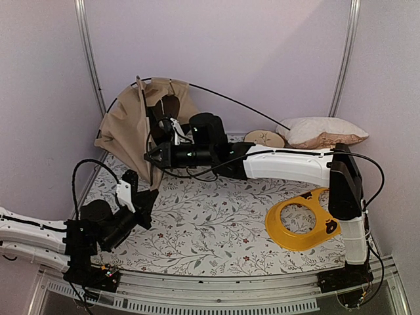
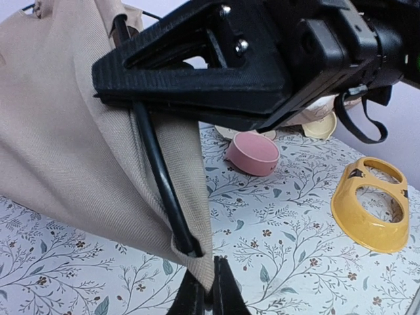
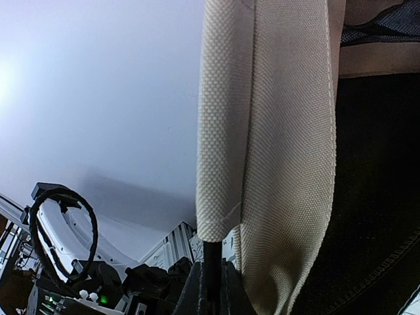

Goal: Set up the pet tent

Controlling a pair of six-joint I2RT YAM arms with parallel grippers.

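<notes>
The tan pet tent (image 1: 128, 125) stands half-collapsed at the back left, with a thin black pole (image 1: 230, 102) arching out to the right. My right gripper (image 1: 149, 157) reaches across to the tent's front edge and is shut on the black pole (image 3: 212, 262), just below the fabric sleeve (image 3: 262, 131). The dark lining (image 3: 374, 197) shows beside it. My left gripper (image 2: 211, 292) sits low at the tent's bottom corner (image 2: 200, 259), shut on the fabric tip beside the pole's end (image 2: 187, 246). It also shows in the top view (image 1: 146, 197).
A beige pillow (image 1: 325, 131) and a round beige disc (image 1: 264, 138) lie at the back right. A yellow ring-shaped piece (image 1: 298, 220) lies at the right front. A pink bowl (image 2: 252, 154) sits beyond the tent. Metal frame posts (image 1: 88, 52) stand at the back corners.
</notes>
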